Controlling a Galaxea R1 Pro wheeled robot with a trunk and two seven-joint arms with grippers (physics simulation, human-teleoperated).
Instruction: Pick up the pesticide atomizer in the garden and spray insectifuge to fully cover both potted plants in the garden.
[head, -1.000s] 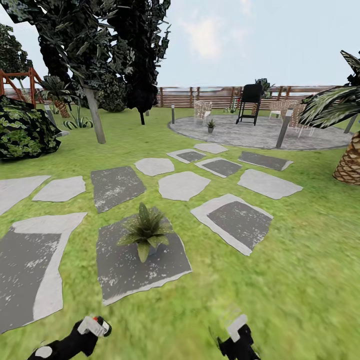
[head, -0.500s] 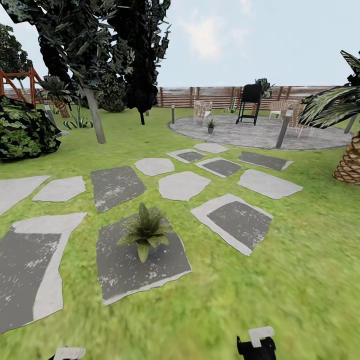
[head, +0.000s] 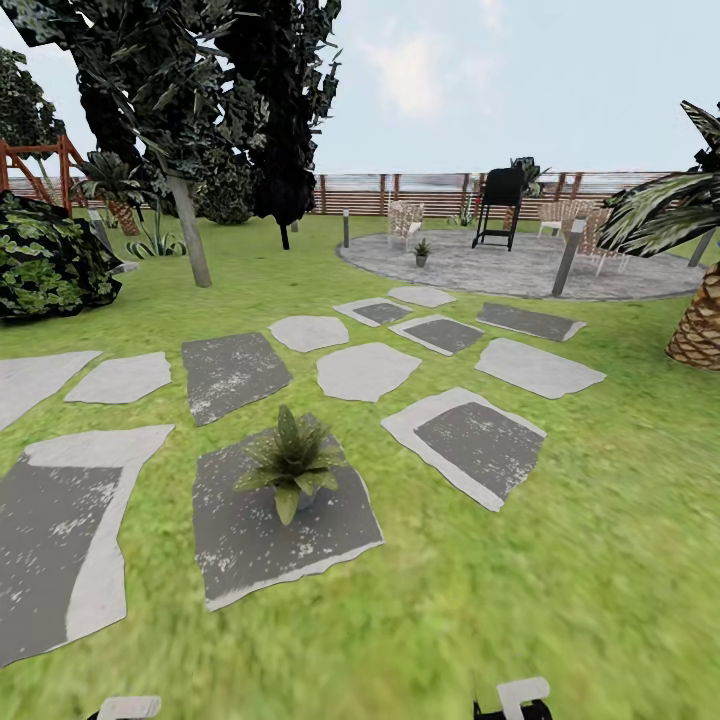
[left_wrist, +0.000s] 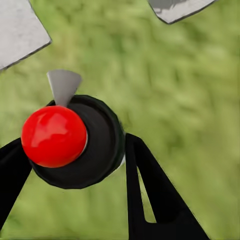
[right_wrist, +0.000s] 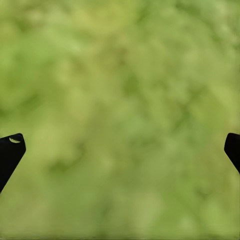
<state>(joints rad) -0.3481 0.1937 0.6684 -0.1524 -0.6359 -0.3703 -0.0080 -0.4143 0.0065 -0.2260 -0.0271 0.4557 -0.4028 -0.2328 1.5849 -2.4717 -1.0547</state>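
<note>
As seen from the left wrist, the pesticide atomizer (left_wrist: 97, 150) sits end-on between the fingers of the left gripper (left_wrist: 75, 141), which pinch it on both sides (dark round body, red knob, grey nozzle tab). Right gripper (right_wrist: 120, 145) is spread wide with nothing in it, only lawn (head: 560, 520) below. In the head view, one potted plant (head: 291, 462) stands upright on a dark stepping stone (head: 250, 545) just ahead. The second potted plant (head: 421, 250) is far off on the round patio (head: 500, 272).
</note>
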